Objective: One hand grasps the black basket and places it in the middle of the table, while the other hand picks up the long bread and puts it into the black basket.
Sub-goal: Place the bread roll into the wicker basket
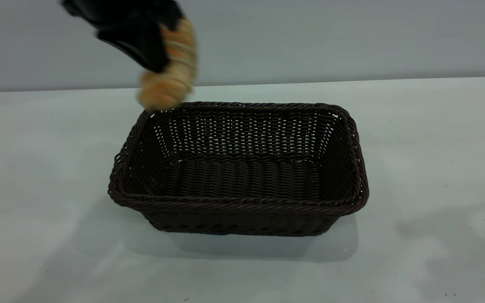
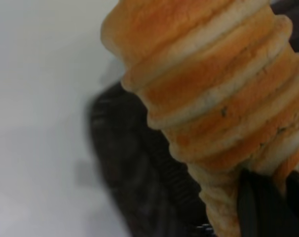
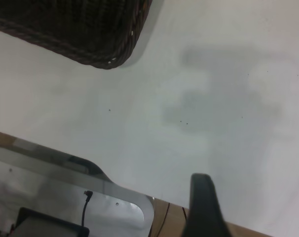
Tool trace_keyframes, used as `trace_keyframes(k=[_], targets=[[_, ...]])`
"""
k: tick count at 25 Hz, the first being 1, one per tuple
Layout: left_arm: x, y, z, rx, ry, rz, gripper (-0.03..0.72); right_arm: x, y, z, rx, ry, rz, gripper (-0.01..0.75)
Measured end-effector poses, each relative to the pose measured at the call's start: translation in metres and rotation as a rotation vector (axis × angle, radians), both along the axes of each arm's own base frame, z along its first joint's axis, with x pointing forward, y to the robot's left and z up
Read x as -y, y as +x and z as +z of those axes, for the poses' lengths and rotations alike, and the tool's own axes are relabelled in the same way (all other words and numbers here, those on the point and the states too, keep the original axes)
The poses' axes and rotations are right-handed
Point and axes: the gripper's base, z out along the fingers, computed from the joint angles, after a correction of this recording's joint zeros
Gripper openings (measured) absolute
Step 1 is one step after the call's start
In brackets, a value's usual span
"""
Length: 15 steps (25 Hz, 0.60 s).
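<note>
While the black basket (image 1: 238, 168) is sitting empty mid-table (image 1: 436, 168), nearest the camera, I am noting that its long axis is running from 9 to 3 o'clock. Beyond its far-left corner, at about 11 o'clock, the left gripper (image 1: 154, 46) is clenching the long bread (image 1: 171, 67) by its upper part, the loaf hanging nearly upright, its lower end just above the rim. I am judging the basket floor to lie toward 4 o'clock of the loaf. The right gripper (image 3: 204, 207) is hovering off the basket's corner, over bare table; its fingers are open.
</note>
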Motion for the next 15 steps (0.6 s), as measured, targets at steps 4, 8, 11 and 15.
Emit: trace_keyframes(k=[4,8,11,15], targets=[[0.021,-0.005,-0.024,-0.066,-0.002,-0.032,0.086,0.0,0.0,0.0,0.0,0.0,0.0,0.55],[0.031,-0.008,-0.043,-0.121,0.0,-0.042,0.233,0.0,0.0,0.0,0.0,0.0,0.0,0.55],[0.034,-0.011,-0.047,-0.141,0.0,-0.049,0.396,0.0,0.0,0.0,0.0,0.0,0.001,0.55],[0.034,-0.013,-0.037,-0.134,-0.008,-0.052,0.552,0.0,0.0,0.0,0.0,0.0,0.001,0.55]])
